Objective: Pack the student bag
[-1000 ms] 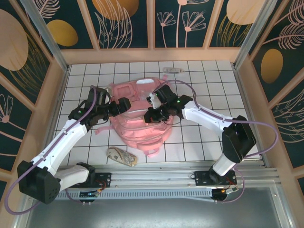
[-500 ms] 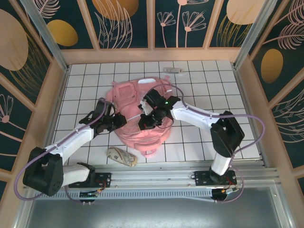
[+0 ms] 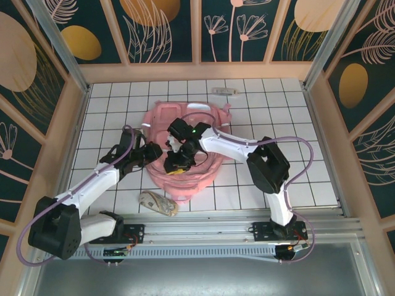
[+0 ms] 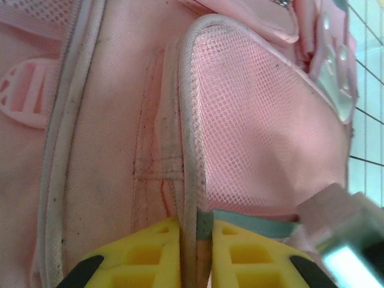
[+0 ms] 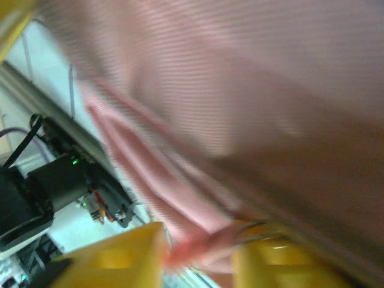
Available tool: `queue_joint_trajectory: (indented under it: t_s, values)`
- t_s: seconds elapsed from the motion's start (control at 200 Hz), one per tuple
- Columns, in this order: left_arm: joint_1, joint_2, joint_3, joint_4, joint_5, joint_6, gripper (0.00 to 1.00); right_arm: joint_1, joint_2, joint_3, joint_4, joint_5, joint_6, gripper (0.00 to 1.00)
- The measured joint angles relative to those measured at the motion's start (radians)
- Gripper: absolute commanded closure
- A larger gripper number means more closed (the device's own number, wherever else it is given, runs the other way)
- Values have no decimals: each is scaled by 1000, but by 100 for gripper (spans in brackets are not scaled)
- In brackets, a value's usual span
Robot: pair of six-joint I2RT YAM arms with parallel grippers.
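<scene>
The student bag (image 3: 207,123), a large pink backpack, lies in the middle of the tiled table. My left gripper (image 3: 154,152) is at the bag's left side. In the left wrist view its yellow pads (image 4: 150,255) are shut on the piped rim of the bag's mesh pocket (image 4: 264,138). My right gripper (image 3: 175,162) reaches over the bag's near part. In the blurred right wrist view its yellow fingers (image 5: 120,258) stand apart, with a fold of pink bag fabric (image 5: 198,204) lying loosely between them.
A small patterned pencil pouch (image 3: 158,203) lies near the front edge, just below the bag. A small white object (image 3: 224,90) rests at the back of the table. Wooden walls (image 3: 68,123) close in the table's sides and back.
The right arm has swung left across the bag, and its jaws have parted. The left gripper has closed on the bag's pocket rim. The bag has shifted and changed shape.
</scene>
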Motion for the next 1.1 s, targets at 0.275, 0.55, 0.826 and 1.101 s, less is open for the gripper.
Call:
queue_joint_trajectory:
  t_s: [0.275, 0.55, 0.826, 1.101]
  values:
    - [-11, -134, 77, -78, -30, 85, 1, -29, -217, -127, 53, 21, 86, 1]
    - [-39, -282, 115, -212, 31, 255, 6, -145, -402, -341, 112, 87, 221, 1]
    - [-121, -280, 87, -328, 32, 351, 25, -229, -396, -457, 209, 83, 362, 1]
    - [-293, -178, 84, -335, -31, 355, 26, -275, -393, -513, 286, 86, 447, 31]
